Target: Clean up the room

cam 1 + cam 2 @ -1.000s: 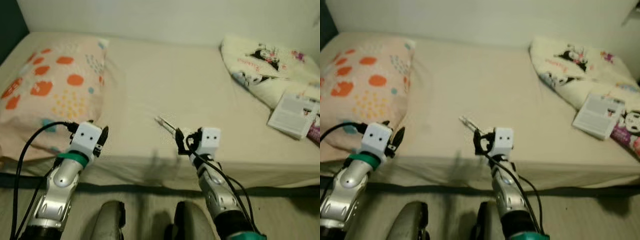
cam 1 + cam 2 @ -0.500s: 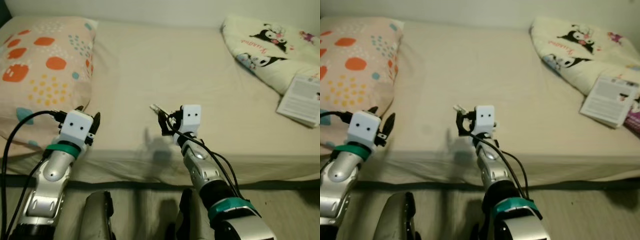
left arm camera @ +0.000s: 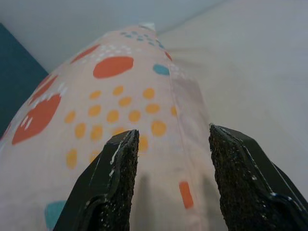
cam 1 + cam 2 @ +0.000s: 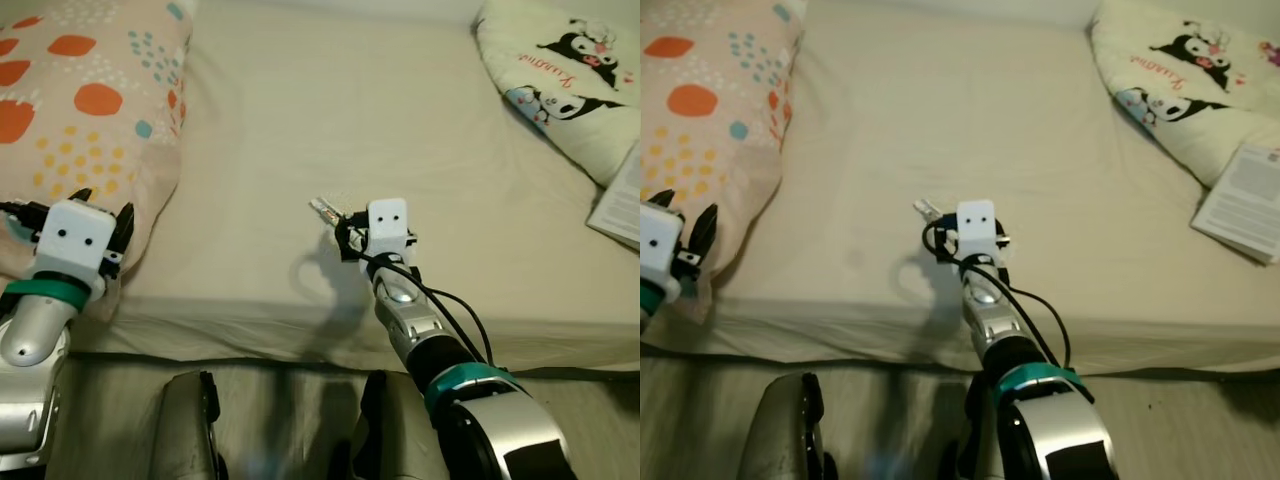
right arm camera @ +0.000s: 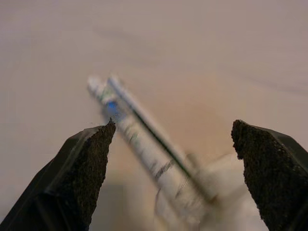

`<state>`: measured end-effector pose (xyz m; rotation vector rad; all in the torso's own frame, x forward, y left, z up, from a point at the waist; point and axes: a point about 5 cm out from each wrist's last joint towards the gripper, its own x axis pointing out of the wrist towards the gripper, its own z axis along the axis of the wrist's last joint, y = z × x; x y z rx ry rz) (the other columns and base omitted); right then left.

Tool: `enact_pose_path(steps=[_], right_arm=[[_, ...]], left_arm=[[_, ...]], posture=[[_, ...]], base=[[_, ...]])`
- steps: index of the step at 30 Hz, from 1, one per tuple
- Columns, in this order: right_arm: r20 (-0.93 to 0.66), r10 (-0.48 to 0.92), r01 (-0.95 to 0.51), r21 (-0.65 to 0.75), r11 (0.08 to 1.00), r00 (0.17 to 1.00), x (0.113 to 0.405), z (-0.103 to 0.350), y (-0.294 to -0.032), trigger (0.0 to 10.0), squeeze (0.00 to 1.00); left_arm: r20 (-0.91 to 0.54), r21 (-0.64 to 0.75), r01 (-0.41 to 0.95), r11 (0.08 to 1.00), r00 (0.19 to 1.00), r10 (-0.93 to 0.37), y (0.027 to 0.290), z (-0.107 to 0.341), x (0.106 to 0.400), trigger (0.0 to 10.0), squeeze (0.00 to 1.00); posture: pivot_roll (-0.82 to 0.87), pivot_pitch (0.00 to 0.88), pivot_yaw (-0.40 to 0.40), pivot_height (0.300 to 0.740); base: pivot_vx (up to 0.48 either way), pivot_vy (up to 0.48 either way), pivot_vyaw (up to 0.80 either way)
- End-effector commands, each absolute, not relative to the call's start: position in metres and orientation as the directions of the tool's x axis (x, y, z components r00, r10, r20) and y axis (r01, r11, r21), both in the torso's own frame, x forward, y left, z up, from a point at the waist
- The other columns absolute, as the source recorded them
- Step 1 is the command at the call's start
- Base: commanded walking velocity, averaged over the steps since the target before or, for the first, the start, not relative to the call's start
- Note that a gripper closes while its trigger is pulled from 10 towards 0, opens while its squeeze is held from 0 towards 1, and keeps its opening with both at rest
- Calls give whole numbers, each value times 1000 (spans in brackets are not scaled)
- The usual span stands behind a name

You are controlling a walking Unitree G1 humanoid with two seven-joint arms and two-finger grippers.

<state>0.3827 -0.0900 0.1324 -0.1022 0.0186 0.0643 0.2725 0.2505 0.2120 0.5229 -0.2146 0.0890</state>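
Observation:
A thin white pen-like stick with a blue mark lies on the beige bed sheet near the front edge. My right gripper is at its near end, low over the sheet. In the right wrist view the stick lies ahead between the two spread fingers, untouched, so the right gripper is open. My left gripper is open too, at the front corner of the spotted pillow. The left wrist view shows the pillow just beyond the open left gripper.
A cream cartoon-print blanket is bunched at the bed's back right. A white booklet lies in front of it. The mattress edge and a dark bed frame strip run across below, with my legs over the floor.
The whole view has shifted closer over the bed. My right gripper stays at the stick; my left gripper now sits further left, at the pillow's corner.

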Motion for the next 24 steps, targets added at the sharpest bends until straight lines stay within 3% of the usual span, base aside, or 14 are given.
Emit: enact_pose_path(steps=[1, 10, 20, 21, 22, 24], right_arm=[[-71, 53, -63, -152, 986, 996, 380, 123, -88, 10000, 0], [-166, -95, 21, -398, 917, 982, 373, 100, -100, 10000, 0], [-265, -214, 117, -339, 933, 940, 369, 88, -113, 9804, 0], [-282, -211, 118, -315, 942, 936, 369, 87, -112, 4706, 0], [-299, -208, 118, -293, 949, 931, 368, 86, -111, 275, 0], [-318, -198, 112, -267, 957, 927, 368, 84, -108, 0, 0]], left_arm=[[203, 485, -125, 866, 979, 28, 249, 208, 267, 10000, 0], [161, 488, -120, 864, 986, 46, 250, 203, 251, 10000, 0], [142, 493, -130, 860, 988, 67, 251, 203, 243, 10000, 0], [140, 493, -128, 860, 988, 67, 251, 203, 242, 10000, 0], [137, 494, -126, 860, 988, 67, 250, 203, 241, 10000, 0], [132, 494, -124, 860, 989, 67, 250, 202, 240, 10000, 0]], posture=[[305, 272, -73, 495], [349, 300, -82, 495], [377, 303, -82, 495], [387, 306, -78, 495], [387, 306, -78, 495], [389, 308, -77, 495]], base=[[0, 0, 0], [0, 0, 0], [0, 0, 0], [0, 0, 0], [0, 0, 0], [0, 0, 0]])
